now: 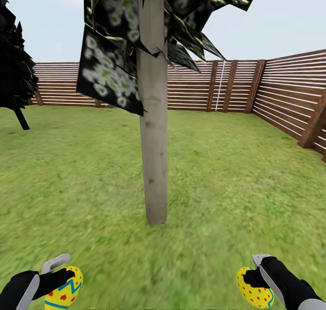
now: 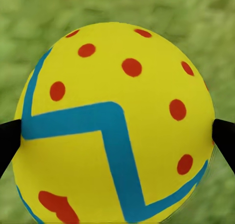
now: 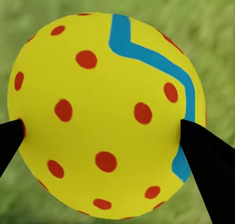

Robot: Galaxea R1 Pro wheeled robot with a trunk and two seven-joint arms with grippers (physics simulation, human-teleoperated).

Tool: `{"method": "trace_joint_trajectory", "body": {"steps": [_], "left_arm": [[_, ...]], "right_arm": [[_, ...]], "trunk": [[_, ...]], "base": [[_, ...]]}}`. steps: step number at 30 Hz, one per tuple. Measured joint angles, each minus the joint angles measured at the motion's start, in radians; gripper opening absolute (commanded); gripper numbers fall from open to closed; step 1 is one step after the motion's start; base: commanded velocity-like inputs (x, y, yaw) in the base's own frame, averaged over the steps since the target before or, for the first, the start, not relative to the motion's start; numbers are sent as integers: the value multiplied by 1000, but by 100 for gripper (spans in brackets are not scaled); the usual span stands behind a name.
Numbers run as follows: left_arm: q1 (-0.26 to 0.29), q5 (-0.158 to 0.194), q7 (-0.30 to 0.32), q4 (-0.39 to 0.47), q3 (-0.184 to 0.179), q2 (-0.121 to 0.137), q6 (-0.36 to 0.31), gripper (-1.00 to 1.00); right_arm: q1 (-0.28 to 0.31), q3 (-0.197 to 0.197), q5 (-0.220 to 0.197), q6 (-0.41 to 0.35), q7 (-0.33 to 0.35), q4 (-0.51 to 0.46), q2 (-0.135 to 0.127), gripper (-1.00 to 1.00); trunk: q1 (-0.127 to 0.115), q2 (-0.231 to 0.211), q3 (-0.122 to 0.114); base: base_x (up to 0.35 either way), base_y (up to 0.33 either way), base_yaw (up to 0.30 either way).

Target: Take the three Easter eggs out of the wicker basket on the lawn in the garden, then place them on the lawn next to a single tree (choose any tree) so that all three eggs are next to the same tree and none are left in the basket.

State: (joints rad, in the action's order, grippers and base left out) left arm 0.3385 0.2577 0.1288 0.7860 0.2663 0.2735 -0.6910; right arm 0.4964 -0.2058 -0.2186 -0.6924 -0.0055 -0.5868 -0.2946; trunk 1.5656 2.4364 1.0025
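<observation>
Green lawn [image 1: 90,178] ran out to a slatted wooden fence [image 1: 290,97], and the tree [image 1: 154,165] with the pale straight trunk stood directly ahead of you, beyond both sets of jaws. You had each arm low and forward, one to either side of the trunk's base.

Your left gripper [image 1: 63,280] was clenched on an Easter egg [image 1: 64,294]; at the left wrist that egg [image 2: 115,126] sat squarely between the jaws, a black fingertip [image 2: 7,143] pressed on each flank, with only blurred grass past it. Your right gripper [image 1: 253,278] likewise grasped a second egg [image 1: 254,288], pinched between its jaws [image 3: 105,116], grass beyond.

I judge you carried them this way so both could be set down near one trunk in a single visit. A third egg would remain to be fetched; no basket showed here.

Neither egg bore any writing or brand, just red spots and blue zigzag bands on yellow.
</observation>
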Motion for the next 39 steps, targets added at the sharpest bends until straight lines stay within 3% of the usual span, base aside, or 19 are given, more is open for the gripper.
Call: {"method": "trace_joint_trajectory", "body": {"steps": [7, 9, 39], "left_arm": [[0, 0, -2, -5, -3, -4, 2, -100], [0, -1, -3, -7, -5, -18, 2, -100], [0, -3, -3, -9, -8, -32, 5, -100]], "right_arm": [[0, 0, 0, 0, 0, 1, 0, -100], [0, -1, 0, 0, 0, 1, 0, -100], [0, -2, 0, 0, -1, 2, 0, -100]], "trunk": [[27, 49, 22], [35, 63, 28], [48, 70, 144]], "base": [[0, 0, 0], [0, 0, 0], [0, 0, 0]]}}
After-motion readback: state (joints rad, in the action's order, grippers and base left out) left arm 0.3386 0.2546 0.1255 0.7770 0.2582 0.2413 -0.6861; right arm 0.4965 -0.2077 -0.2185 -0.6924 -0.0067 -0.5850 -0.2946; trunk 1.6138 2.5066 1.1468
